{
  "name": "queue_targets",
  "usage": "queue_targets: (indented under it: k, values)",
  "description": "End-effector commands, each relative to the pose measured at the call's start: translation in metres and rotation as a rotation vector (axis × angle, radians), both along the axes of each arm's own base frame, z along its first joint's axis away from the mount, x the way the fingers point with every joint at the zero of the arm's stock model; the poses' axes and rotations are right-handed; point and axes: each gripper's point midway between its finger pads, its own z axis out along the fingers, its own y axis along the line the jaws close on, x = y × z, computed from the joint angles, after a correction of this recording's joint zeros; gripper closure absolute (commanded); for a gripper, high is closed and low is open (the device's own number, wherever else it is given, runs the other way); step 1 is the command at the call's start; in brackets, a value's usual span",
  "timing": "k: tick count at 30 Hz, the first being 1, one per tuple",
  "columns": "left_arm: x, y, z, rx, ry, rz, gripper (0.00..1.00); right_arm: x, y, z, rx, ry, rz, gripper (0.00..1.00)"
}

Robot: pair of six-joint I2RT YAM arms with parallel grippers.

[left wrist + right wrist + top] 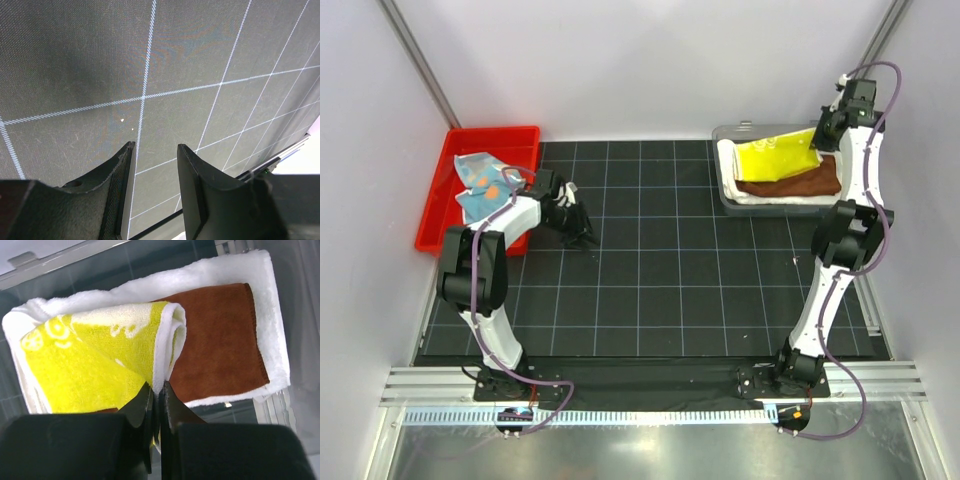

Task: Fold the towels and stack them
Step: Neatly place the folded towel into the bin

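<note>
In the grey tray (pixel 724 133) at the back right, a white towel (pixel 270 300) lies lowest, with a folded rust-brown towel (pixel 220 345) on it. A yellow towel (pixel 90 365) with a pale print rests on top, one edge lifted. My right gripper (pixel 159 387) is shut on that white-backed edge; in the top view the right gripper (pixel 817 143) sits over the tray. A light blue towel with orange spots (pixel 480 185) lies crumpled in the red bin (pixel 495 134). My left gripper (pixel 156 145) is open and empty over the black grid mat (pixel 75 60), just right of the bin.
The red bin stands at the mat's back left corner and the grey tray at its back right. White walls enclose the cell, with slanted metal posts (pixel 420 60) at the back corners. An aluminium rail (pixel 650 385) runs along the near edge.
</note>
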Motion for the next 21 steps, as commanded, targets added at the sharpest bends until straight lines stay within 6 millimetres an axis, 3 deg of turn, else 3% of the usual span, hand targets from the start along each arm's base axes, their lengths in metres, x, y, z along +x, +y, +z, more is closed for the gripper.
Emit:
queue_targets:
  k: [1, 3, 5, 7, 8, 10, 11, 13, 14, 15, 17, 18, 19, 20, 21]
  values:
    - [0.008, -0.007, 0.009, -0.032, -0.025, -0.024, 0.58, 0.018, -0.013, -0.023, 0.051, -0.021, -0.016, 0.89]
    - [0.009, -0.008, 0.011, -0.036, -0.027, -0.028, 0.58, 0.021, -0.021, -0.037, 0.041, -0.006, -0.032, 0.76]
    - [0.01, -0.007, 0.013, -0.033, -0.032, -0.028, 0.58, 0.021, -0.034, -0.053, 0.014, 0.015, -0.065, 0.75]
    - [0.011, -0.006, 0.018, -0.02, -0.038, -0.034, 0.58, 0.026, -0.049, -0.055, -0.014, -0.007, -0.108, 0.71]
    - [0.011, -0.006, 0.02, -0.016, -0.044, -0.036, 0.58, 0.026, -0.059, -0.055, 0.001, -0.018, -0.142, 0.52]
    - [0.013, -0.002, 0.027, 0.004, -0.056, -0.037, 0.58, 0.025, -0.06, -0.053, 0.025, -0.026, -0.152, 0.43]
    - [0.016, 0.0, 0.031, 0.017, -0.069, -0.038, 0.58, 0.023, -0.058, -0.041, 0.028, -0.047, -0.156, 0.38]
    - [0.025, 0.009, 0.048, 0.079, -0.127, -0.032, 0.57, 0.024, -0.052, -0.022, 0.058, -0.101, -0.168, 0.29]
    - [0.031, 0.016, 0.056, 0.118, -0.157, -0.02, 0.57, 0.017, -0.045, -0.007, 0.072, -0.122, -0.157, 0.04]
    - [0.037, 0.023, 0.064, 0.155, -0.187, -0.004, 0.56, 0.018, -0.035, 0.003, 0.077, -0.146, -0.143, 0.0]
    - [0.059, 0.047, 0.095, 0.272, -0.293, 0.06, 0.54, 0.011, -0.016, 0.007, 0.086, -0.137, -0.13, 0.0]
    - [0.067, 0.055, 0.107, 0.302, -0.326, 0.088, 0.53, 0.005, -0.001, 0.024, 0.08, -0.155, -0.119, 0.0]
    - [0.075, 0.078, 0.117, 0.375, -0.354, 0.144, 0.53, -0.001, 0.008, 0.019, 0.086, -0.134, -0.115, 0.0]
    - [0.084, 0.087, 0.134, 0.399, -0.398, 0.176, 0.52, -0.004, 0.015, 0.024, 0.081, -0.14, -0.11, 0.0]
    - [0.088, 0.101, 0.141, 0.435, -0.413, 0.212, 0.51, -0.01, 0.03, 0.037, 0.078, -0.152, -0.096, 0.0]
